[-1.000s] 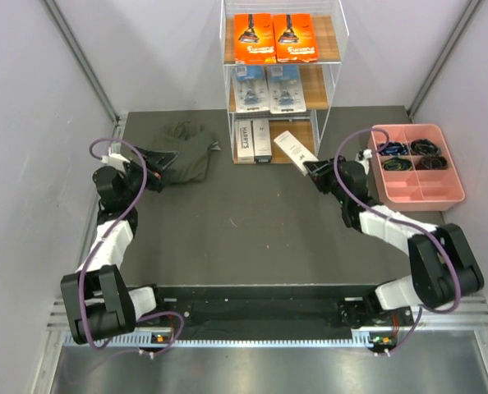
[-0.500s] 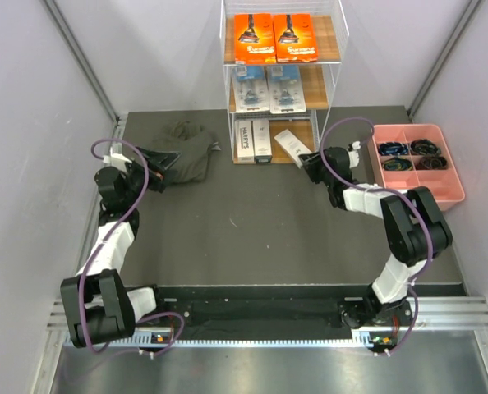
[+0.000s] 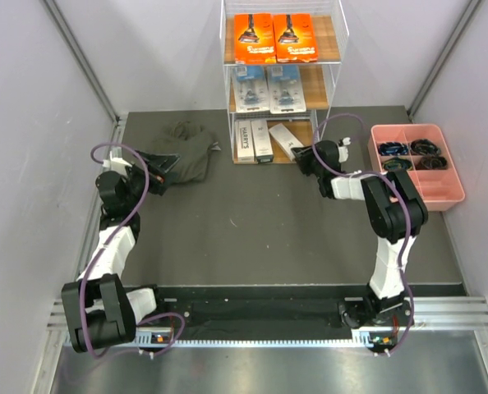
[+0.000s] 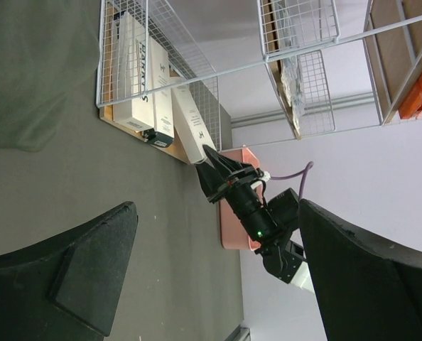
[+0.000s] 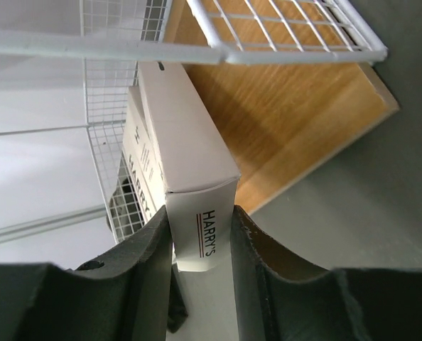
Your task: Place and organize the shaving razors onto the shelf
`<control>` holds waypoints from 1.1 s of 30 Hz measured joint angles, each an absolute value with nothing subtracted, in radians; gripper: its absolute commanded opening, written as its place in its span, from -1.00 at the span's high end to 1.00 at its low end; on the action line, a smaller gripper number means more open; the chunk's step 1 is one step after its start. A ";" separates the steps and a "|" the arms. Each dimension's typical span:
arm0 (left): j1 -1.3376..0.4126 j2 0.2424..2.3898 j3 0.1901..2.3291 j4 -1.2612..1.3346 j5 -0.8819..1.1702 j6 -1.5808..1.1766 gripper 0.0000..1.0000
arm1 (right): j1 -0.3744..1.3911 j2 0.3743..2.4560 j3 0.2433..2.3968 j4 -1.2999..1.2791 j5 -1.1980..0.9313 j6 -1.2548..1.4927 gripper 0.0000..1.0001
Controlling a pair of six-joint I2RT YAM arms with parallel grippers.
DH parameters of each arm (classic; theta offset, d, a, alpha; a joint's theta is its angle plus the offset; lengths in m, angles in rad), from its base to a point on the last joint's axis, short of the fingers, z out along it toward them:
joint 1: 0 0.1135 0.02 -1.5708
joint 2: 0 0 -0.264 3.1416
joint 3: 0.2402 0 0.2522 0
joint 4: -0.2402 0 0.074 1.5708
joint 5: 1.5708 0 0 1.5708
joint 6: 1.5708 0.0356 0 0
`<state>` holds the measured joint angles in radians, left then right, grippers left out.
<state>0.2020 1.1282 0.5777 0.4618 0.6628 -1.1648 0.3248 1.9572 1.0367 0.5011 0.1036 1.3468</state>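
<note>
The shelf stands at the back centre, a white wire rack with three wooden tiers. Two orange razor boxes lie on the top tier and two blue blister packs on the middle one. Two white boxes lie on the bottom tier. My right gripper is shut on a third white box, whose far end lies over the bottom tier beside them. In the right wrist view the white box reads HARRY'S between my fingers. My left gripper is open at the left, holding nothing.
A dark green cloth lies crumpled on the mat under and beyond the left gripper. A pink compartmented tray with dark items sits at the right, close behind the right arm. Grey walls close in both sides.
The right arm has stretched toward the shelf, carrying the white box left and back until its end lies on the bottom tier. The left arm has barely moved.
</note>
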 measured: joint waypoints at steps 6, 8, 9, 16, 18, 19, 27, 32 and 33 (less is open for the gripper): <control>0.202 1.128 0.568 0.476 0.661 -1.176 -0.98 | 0.329 2.017 1.098 0.503 0.079 1.355 0.71; 0.202 1.128 0.563 0.478 0.660 -1.177 -0.98 | 0.331 2.021 1.100 0.504 0.068 1.356 0.68; 0.202 1.128 0.561 0.479 0.660 -1.177 -0.98 | 0.333 2.021 1.100 0.504 0.062 1.356 0.64; 0.202 1.128 0.546 0.479 0.660 -1.179 -0.98 | 0.361 2.031 1.100 0.510 0.008 1.354 0.53; 0.202 1.127 0.546 0.479 0.660 -1.180 -0.98 | 0.373 2.039 1.100 0.511 -0.008 1.353 0.53; 0.202 1.125 0.546 0.479 0.660 -1.180 -0.98 | 0.379 2.042 1.100 0.510 -0.014 1.354 0.53; 0.202 1.097 0.546 0.478 0.660 -1.180 -0.98 | 0.411 2.089 1.100 0.552 -0.076 1.359 0.50; 0.202 1.081 0.542 0.476 0.660 -1.179 -0.98 | 0.411 2.114 1.104 0.596 -0.090 1.377 0.48; 0.202 1.078 0.540 0.476 0.660 -1.179 -0.98 | 0.410 2.120 1.111 0.600 -0.092 1.383 0.48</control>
<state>0.2020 1.0782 0.5396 0.4759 0.6598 -1.1793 0.4103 2.1201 1.1107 0.5999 -0.0921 1.3827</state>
